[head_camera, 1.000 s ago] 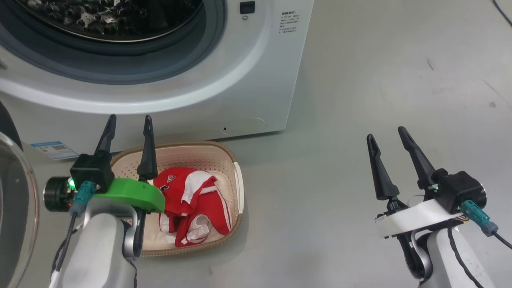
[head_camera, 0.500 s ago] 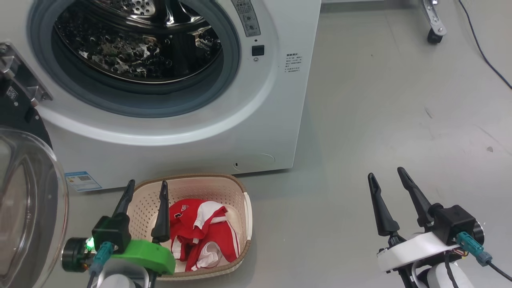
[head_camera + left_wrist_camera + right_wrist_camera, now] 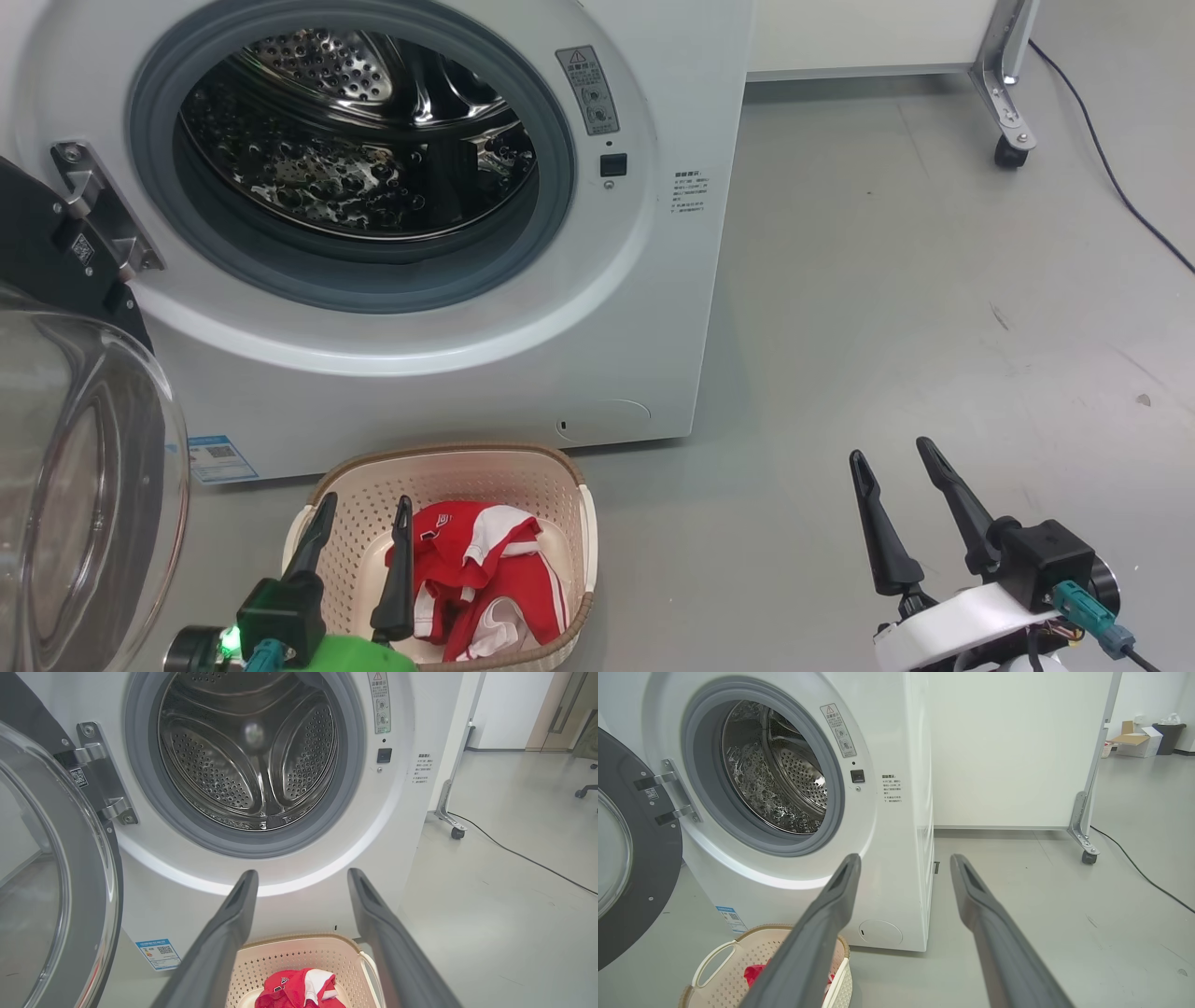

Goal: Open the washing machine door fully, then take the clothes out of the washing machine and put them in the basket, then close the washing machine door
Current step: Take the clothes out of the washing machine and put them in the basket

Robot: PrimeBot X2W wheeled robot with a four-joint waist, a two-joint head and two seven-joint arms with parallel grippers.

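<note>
The clothes (image 3: 485, 579) are in the basket (image 3: 448, 462), so the left gripper (image 3: 366, 501) and right gripper (image 3: 889, 450) hang spread, empty, free for the door (image 3: 84, 485).

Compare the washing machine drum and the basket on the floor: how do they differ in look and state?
The drum is shiny steel and dark inside; the basket is cream plastic with a brown rim. The drum looks empty, while the basket holds the red clothes. The drum opens to the front; the basket opens upward. Both have perforated walls.
</note>
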